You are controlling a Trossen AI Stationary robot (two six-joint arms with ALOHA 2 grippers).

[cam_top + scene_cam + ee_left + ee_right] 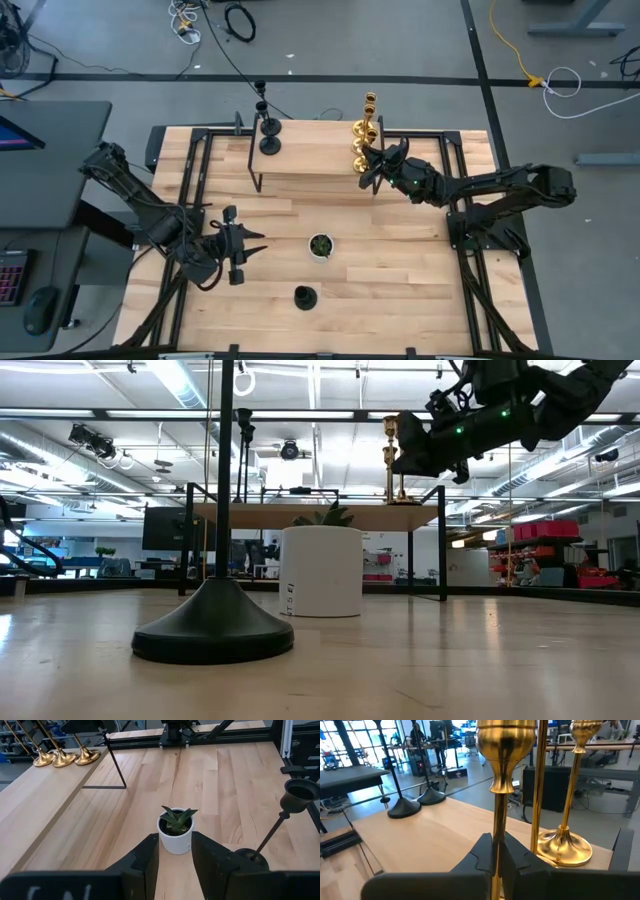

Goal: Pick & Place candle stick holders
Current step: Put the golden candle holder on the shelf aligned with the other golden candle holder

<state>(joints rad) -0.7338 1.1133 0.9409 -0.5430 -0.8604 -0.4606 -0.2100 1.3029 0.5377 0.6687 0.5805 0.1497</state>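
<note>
Three gold candle stick holders stand in a row on the right end of a raised wooden shelf. Their bases show in the left wrist view. Two black holders stand on the shelf's left end. A third black holder stands on its base on the table near the front, and also shows in the left wrist view. My right gripper is shut on the nearest gold holder. My left gripper is open and empty, pointing at the white pot. My right gripper pinches the thin stem of the nearest gold holder between its two fingers, below the cup. The fingers come level from the table's right side and lie across the stem. The holder stands upright. Its base is hidden below the fingers in the right wrist view.
A small white pot with a green plant stands mid-table just ahead of my left gripper, in front of the shelf. The shelf rests on thin black legs. A second gold stem and a gold base stand close beside the held one.
</note>
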